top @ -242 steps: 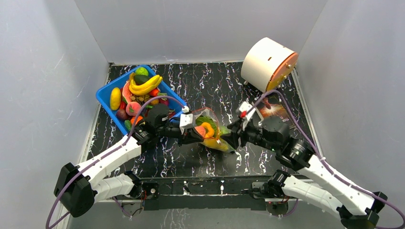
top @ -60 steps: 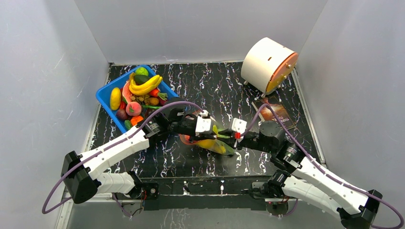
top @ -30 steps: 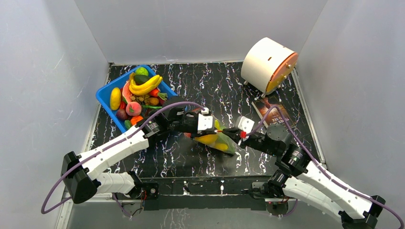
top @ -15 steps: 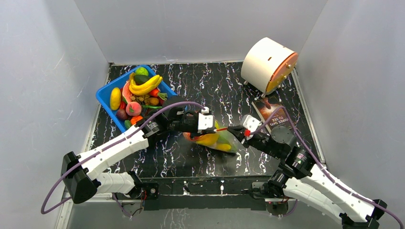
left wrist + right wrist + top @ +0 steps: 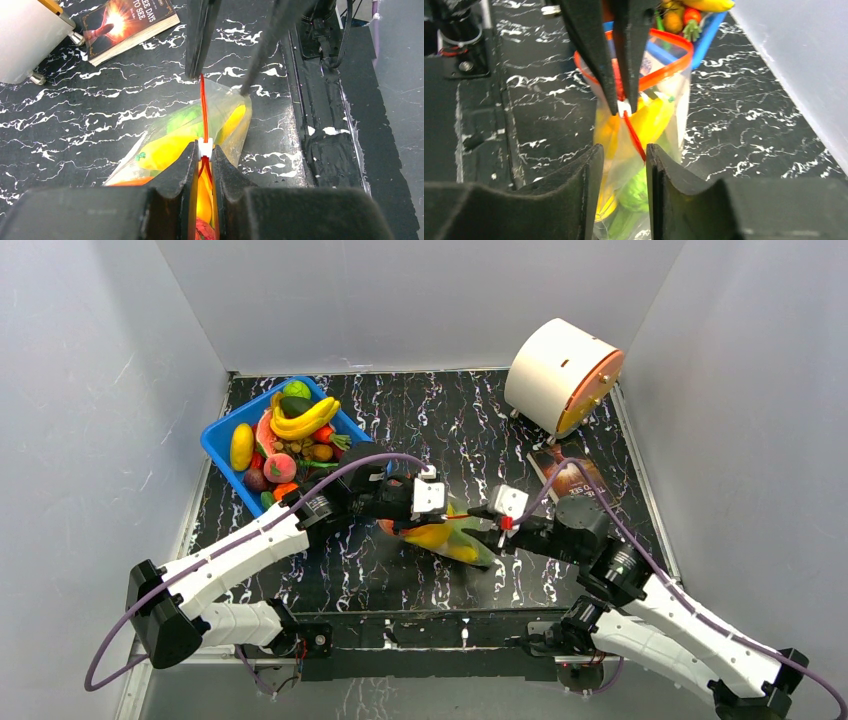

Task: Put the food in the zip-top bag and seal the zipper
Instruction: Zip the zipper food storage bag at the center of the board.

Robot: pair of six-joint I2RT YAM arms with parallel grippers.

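I see the clear zip-top bag (image 5: 462,545) resting mid-tabletop (image 5: 400,420), yellow and green food (image 5: 167,145) inside. Its red-orange zipper (image 5: 202,107) is closed only partway (white slider (image 5: 204,148) mid-strip), the remainder gaping open.

clear zip-top bag (image 5: 227,97) showing yellow-green food (image 5: 167,147), zipper (image 5: 202,110) glowing red-orange, basket (image 5: 213,435) upper left popping blue, table (image 5: 440,415) rocking black-white marbling

Both arms stretch forward and inward, their wrists raised and facing each other. The left gripper (image 5: 205,156) pinches its fingers close on the zipper (image 5: 202,107). The right gripper (image 5: 624,152) has its fingers parted, tips pointing toward the left one.
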